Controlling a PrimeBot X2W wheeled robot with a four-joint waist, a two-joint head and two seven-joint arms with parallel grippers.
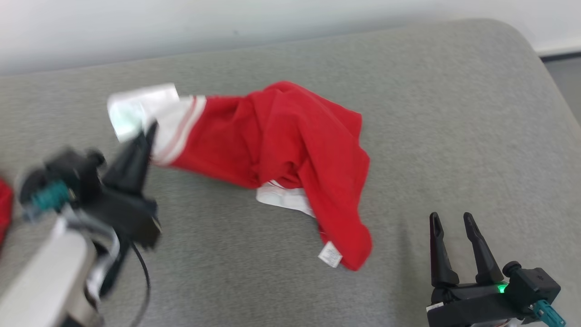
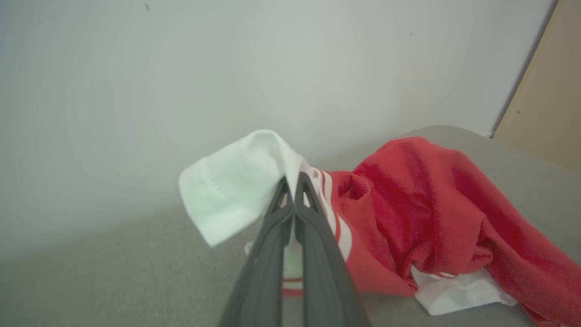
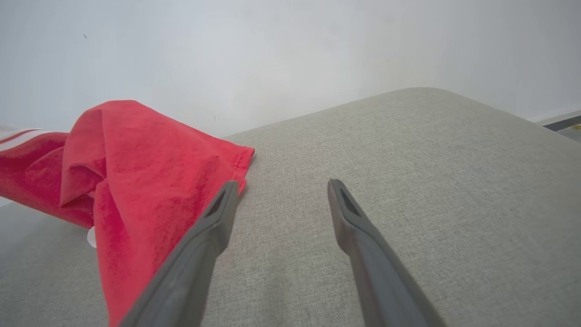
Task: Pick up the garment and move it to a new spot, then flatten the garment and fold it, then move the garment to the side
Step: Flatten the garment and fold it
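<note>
On cushion [image 1: 454, 113], left fingers [image 2: 285, 200] clamp garment [image 1: 290, 136] cuff [image 2: 227, 186]; right fingers [image 3: 349, 218] spread, empty; head view adds tag [image 1: 330, 255].

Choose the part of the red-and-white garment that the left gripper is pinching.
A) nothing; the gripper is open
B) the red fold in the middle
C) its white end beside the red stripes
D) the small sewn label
C: in the left wrist view the left gripper is shut on the white end of the garment, while the label lies free on the opposite end.
</note>
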